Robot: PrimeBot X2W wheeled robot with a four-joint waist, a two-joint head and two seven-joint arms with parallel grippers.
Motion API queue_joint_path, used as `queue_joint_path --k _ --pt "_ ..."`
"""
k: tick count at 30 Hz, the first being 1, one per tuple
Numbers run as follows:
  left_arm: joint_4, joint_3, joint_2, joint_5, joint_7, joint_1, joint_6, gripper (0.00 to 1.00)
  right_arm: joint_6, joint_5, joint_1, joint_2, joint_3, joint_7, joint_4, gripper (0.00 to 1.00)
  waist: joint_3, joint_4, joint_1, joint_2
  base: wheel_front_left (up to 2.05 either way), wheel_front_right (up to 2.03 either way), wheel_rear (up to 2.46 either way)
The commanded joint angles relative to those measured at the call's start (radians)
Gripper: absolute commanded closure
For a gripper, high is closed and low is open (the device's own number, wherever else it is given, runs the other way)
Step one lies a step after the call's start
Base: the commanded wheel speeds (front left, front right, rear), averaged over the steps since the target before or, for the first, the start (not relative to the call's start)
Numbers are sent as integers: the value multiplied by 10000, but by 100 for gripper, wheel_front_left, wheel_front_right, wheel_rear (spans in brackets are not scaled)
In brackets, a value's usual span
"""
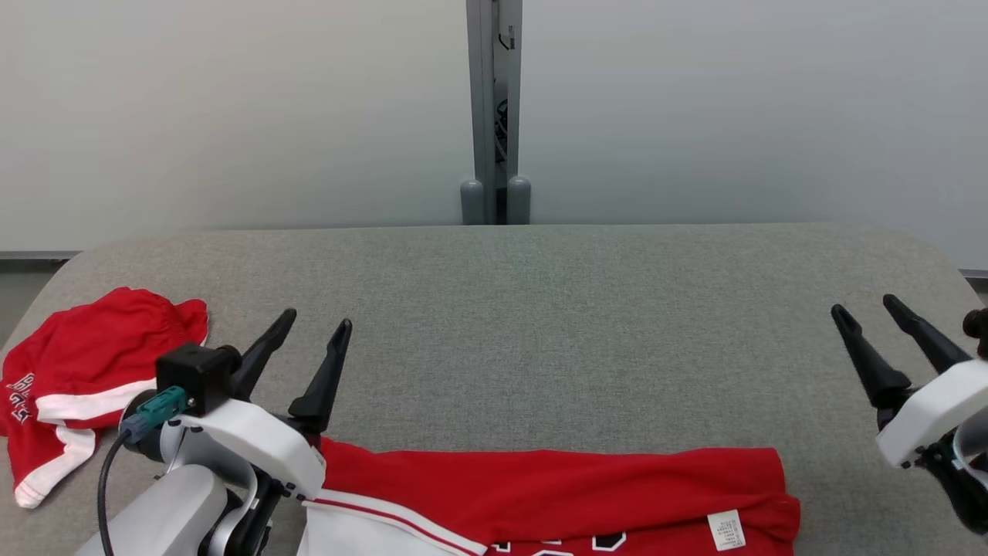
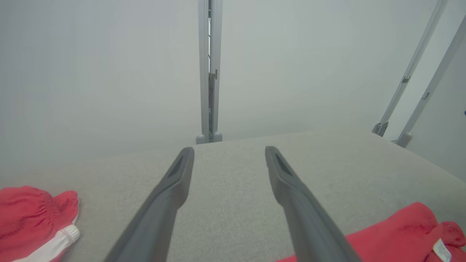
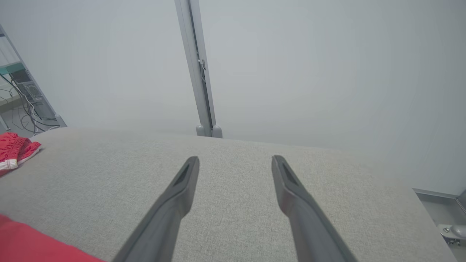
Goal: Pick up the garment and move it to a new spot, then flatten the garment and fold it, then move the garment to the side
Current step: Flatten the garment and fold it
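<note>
The left gripper (image 1: 317, 320) and right gripper (image 1: 863, 305) are held wide with nothing gripped, poised near opposite ends of the red jersey (image 1: 556, 486), probably so its edges can be taken. The soft jersey is spread long and flat along the near edge of the grey woven bench (image 1: 540, 293); crumpled red shorts (image 1: 85, 363) are set aside.

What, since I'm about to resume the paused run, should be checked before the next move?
1. Left hand open and empty: ok.
2. Right hand open and empty: ok.
3. Red jersey lying on the table, free of both hands: ok.
4. Jersey fully flat: cannot tell, its near part is cut off by the picture's edge.
5. Red shorts apart from the jersey, at the table's left: ok.
</note>
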Motion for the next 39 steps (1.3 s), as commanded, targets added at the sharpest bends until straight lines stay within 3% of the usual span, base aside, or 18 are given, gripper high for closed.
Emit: queue_joint_path --k 1,3,4,5,8,12,17,23,29,39 --pt "-113 615 -197 430 -49 255 115 0 1 -699 694 300 -744 -26 -223 0 -12 -77 0 0 0 0 0" --pt "-306 1777 -738 1228 -45 925 194 0 1 -1967 1515 912 -2478 -23 -774 0 -18 -156 0 0 0 0 0" --pt "-467 2798 -1215 2144 -47 1483 144 0 1 -3183 2379 1592 -3894 -24 -1449 0 -25 -217 0 0 0 0 0" --pt "-529 3260 -1481 2541 -48 1765 58 0 1 -3709 2829 1932 -4452 -22 -1778 0 -28 -234 0 0 0 0 0" --pt "-631 4331 -2230 3788 -48 2601 -236 0 1 -4969 3934 2867 -5725 -21 -2635 0 -25 -295 0 0 0 0 0" --pt "-647 5270 -2907 4763 -51 3312 -577 0 1 -5743 4677 3586 -6411 -22 -3175 0 -14 -342 0 0 0 0 0" --pt "-357 6230 -3793 6160 -52 4182 -1186 0 1 -6358 5382 4311 -6742 -23 -3323 0 -18 -386 0 0 0 0 0" --pt "-226 7241 -4473 6940 -52 4511 -1890 0 1 -6515 5490 4492 -6795 -23 -3254 0 -13 -370 0 0 0 0 0" --pt "-153 7770 -4749 7399 -53 4365 -2315 0 1 -6481 5385 4548 -6958 -23 -3013 0 6 -325 0 0 0 0 0" --pt "45 7728 -4864 7748 -53 4446 -2579 0 1 -4919 5220 5052 -6792 -24 -757 0 218 -51 0 0 0 0 0"
